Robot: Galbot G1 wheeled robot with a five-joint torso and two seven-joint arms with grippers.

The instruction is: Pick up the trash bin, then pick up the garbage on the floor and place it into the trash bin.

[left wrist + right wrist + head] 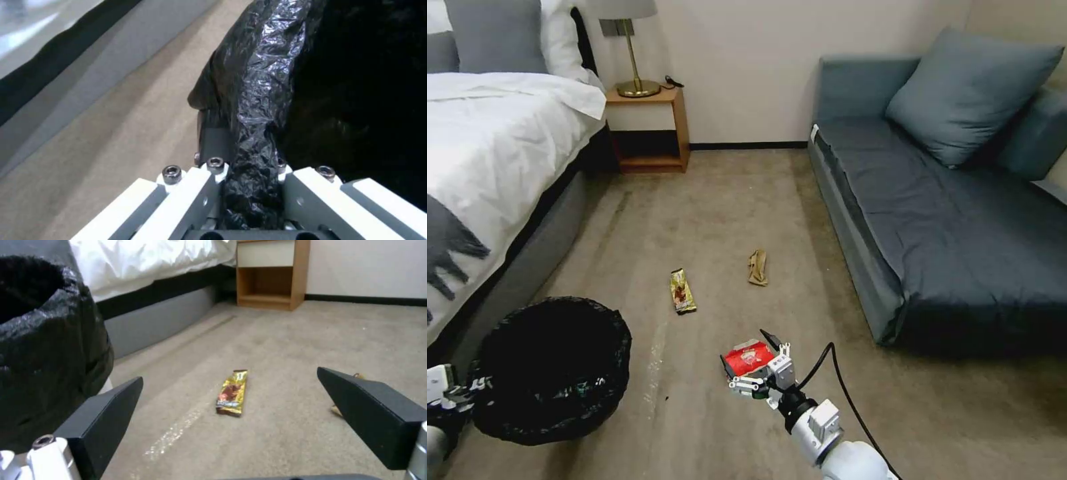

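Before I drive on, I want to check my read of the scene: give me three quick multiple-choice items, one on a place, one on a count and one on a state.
1. The right gripper is beside:
A. the red snack packet
B. the tan wrapper
C. the lamp

2. Litter pieces on the carpet in the head view:
A. one
B. three
C. five

3. The left gripper is:
A. open above the bed
B. resting on the sofa
C. shut on the trash bin's rim

Key:
1. A: the right gripper is at the red snack packet.
2. B: that packet, the gold bar wrapper and the tan wrapper.
3. C: the left gripper pinches the bagged rim of the trash bin.
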